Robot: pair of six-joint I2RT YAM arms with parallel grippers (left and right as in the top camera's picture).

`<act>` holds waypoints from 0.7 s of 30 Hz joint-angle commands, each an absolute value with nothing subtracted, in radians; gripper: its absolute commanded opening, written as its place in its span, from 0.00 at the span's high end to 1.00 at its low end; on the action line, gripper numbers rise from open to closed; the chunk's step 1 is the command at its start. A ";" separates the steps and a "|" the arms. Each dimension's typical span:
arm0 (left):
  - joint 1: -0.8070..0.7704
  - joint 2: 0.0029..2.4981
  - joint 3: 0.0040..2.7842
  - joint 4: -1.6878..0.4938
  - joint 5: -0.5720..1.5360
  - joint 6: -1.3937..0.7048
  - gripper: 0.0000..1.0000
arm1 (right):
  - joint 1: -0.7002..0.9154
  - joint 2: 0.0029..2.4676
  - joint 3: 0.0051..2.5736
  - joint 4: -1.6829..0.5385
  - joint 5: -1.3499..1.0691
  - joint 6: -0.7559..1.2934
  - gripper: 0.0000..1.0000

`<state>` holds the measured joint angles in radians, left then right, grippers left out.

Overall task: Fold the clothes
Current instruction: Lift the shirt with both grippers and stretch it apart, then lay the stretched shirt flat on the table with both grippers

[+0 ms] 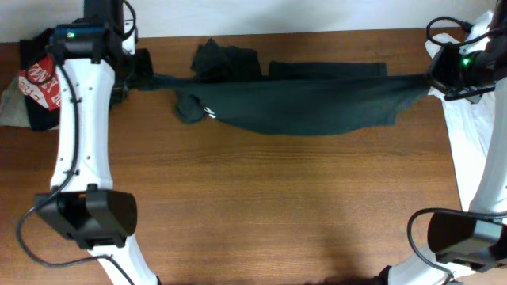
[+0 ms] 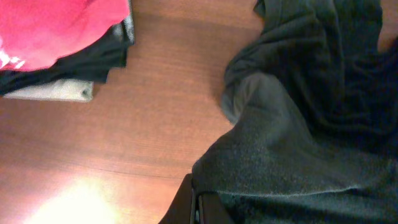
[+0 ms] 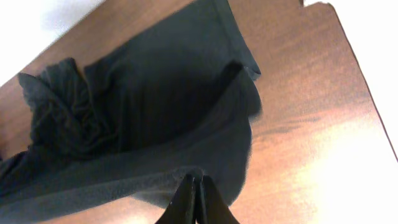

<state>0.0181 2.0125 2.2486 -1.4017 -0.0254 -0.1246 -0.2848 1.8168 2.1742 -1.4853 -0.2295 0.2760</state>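
A dark grey-green garment (image 1: 301, 99) hangs stretched across the far part of the table, pulled taut between both grippers. My left gripper (image 1: 141, 79) is shut on its left end; in the left wrist view the jaws (image 2: 198, 205) pinch the cloth (image 2: 292, 143). My right gripper (image 1: 432, 79) is shut on its right end; in the right wrist view the closed fingertips (image 3: 194, 182) hold the edge of the fabric (image 3: 155, 118). The garment's back part is bunched up (image 1: 226, 59) on the table.
A stack of folded clothes with a red item on top (image 1: 36, 83) lies at the far left, also showing in the left wrist view (image 2: 56, 37). White cloth (image 1: 475, 134) lies along the right table edge. Brown wooden table (image 1: 277, 206).
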 commanded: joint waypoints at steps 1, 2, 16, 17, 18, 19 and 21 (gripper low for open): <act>0.051 1.847 2.279 -1.451 -0.043 -0.145 0.99 | -0.316 1.708 2.167 -1.502 -0.186 0.263 0.96; 0.051 1.810 2.279 -1.476 -0.044 -0.145 0.99 | -0.317 1.692 2.167 -1.520 -0.156 0.263 0.96; 0.027 1.650 1.998 -1.687 0.078 -0.133 0.99 | -0.369 1.461 1.951 -1.674 0.039 0.300 0.96; 0.027 1.633 1.971 -1.688 0.065 -0.133 1.00 | -0.369 1.433 1.899 -1.649 0.039 0.300 0.96; 0.027 1.607 1.944 -1.687 0.062 -0.133 1.00 | -0.369 1.387 1.824 -1.610 0.039 0.300 0.96; 0.027 1.564 1.913 -1.684 0.064 -0.133 0.99 | -0.369 1.353 1.767 -1.585 0.039 0.300 0.96; 0.010 1.502 1.874 -1.685 0.097 -0.133 0.99 | -0.369 1.320 1.687 -1.554 0.039 0.301 0.96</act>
